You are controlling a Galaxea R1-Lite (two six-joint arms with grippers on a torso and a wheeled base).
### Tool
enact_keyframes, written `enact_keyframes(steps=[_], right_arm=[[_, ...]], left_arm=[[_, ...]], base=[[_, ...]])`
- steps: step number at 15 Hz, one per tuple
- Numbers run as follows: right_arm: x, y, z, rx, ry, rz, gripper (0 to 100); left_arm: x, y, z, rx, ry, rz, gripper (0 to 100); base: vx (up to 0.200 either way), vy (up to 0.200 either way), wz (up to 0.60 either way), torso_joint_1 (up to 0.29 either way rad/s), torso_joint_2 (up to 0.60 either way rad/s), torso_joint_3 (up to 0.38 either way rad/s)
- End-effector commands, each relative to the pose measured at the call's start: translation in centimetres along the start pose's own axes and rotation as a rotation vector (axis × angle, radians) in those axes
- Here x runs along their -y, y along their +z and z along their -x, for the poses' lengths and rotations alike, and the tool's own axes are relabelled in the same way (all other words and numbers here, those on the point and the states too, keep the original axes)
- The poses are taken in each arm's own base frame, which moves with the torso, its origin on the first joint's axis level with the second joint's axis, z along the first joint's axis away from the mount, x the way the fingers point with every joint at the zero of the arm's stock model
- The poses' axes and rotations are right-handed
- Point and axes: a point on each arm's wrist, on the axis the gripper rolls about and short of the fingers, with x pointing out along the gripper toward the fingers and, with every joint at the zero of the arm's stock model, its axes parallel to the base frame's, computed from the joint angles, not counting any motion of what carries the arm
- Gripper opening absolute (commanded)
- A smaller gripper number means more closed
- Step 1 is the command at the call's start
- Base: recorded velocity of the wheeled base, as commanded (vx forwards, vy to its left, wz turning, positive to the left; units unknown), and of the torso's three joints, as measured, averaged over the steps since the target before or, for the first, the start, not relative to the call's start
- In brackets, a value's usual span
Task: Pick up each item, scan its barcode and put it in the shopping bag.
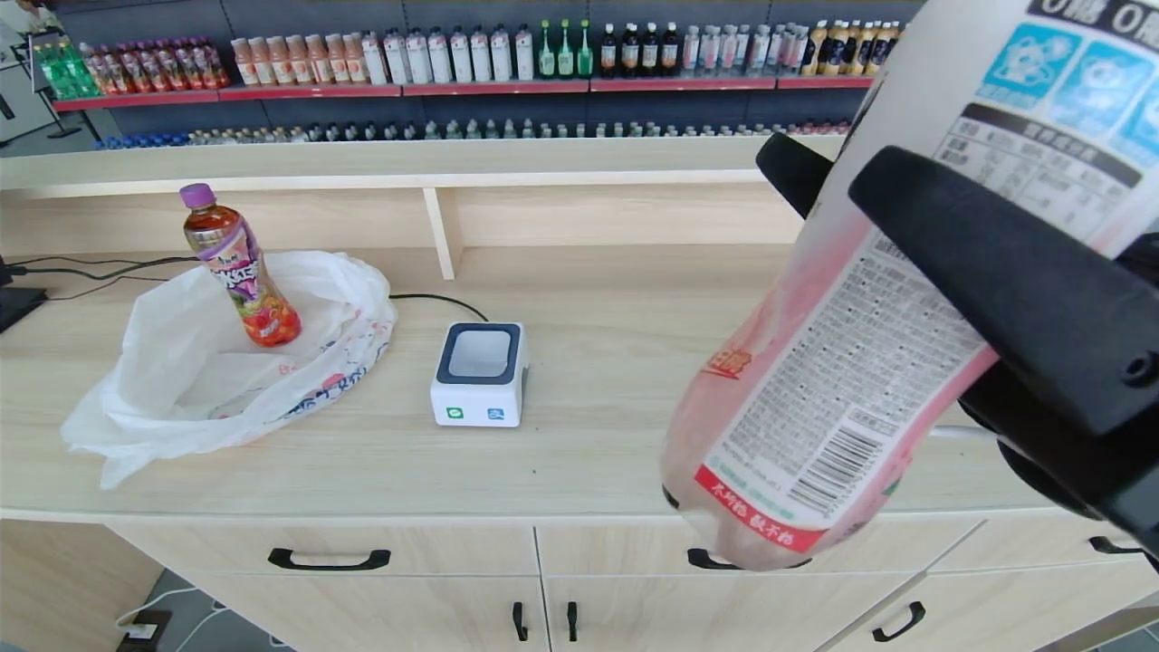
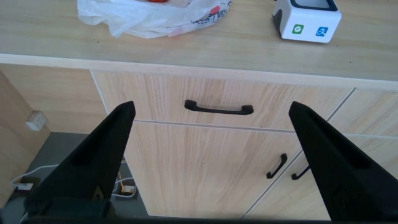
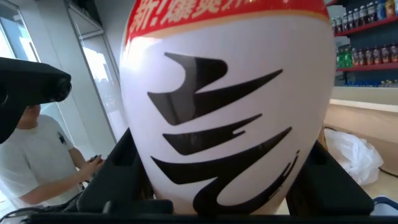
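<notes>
Far left on my head camera, the white plastic shopping bag (image 1: 208, 371) lies spread open on the counter (image 1: 616, 308). One purple-capped tea bottle (image 1: 243, 272) stands in it, leaning a little. A black cable (image 1: 435, 299) runs along the counter from behind the bag to the barcode scanner (image 1: 478, 373), a small white box with a dark-framed window facing up. It sits near the bag but not touching it.

To the right, very close to the head camera, the right gripper (image 1: 828, 172) has its black fingers closed around a pink-and-white drink bottle (image 1: 833, 362). The bottle is held tilted above the counter's front edge, well apart from the scanner, with its barcode panel turned toward the camera.

The counter is pale wood with a raised back ledge. Drawers and cupboard doors with black handles (image 2: 219, 109) sit below it. Behind it are red-edged shop shelves (image 1: 543, 86) lined with bottled drinks.

My left wrist camera gives what the head camera does not: the left gripper (image 2: 211, 107) sits higher than the counter top, a drawer in view beyond it, fingers spread wide and holding nothing. The right wrist camera shows the held bottle's other side, white with bold black strokes.
</notes>
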Motion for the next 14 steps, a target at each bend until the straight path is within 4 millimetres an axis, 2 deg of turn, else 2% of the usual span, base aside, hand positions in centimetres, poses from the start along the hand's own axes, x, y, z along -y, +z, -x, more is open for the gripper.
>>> enact_keyframes(steps=[1,3,6,10,14], right_arm=[[1.0,-0.9,-1.0,-0.013,0.004,0.000,0],[1.8,-0.5,-2.5,0.017,0.035,0.032,0],[1.8,-0.4,-2.8,0.019,0.054,0.043,0],[1.8,0.7,-3.2,0.008,0.038,0.068,0],[1.9,-1.1,-1.9,-0.051,-0.017,0.159,0]], left_arm=[[0.0,0.0,0.0,0.001,0.000,-0.001,100],[0.0,0.0,0.0,-0.002,0.000,0.001,100],[0.0,0.0,0.0,0.001,0.000,0.001,100],[0.0,0.0,0.0,-0.002,0.000,0.001,100],[0.0,0.0,0.0,0.000,0.000,0.001,100]], base=[[0.000,0.000,0.00,0.000,0.00,0.000],[0.000,0.000,0.00,0.000,0.00,0.000],[0.000,0.000,0.00,0.000,0.00,0.000],[0.000,0.000,0.00,0.000,0.00,0.000],[0.000,0.000,0.00,0.000,0.00,0.000]])
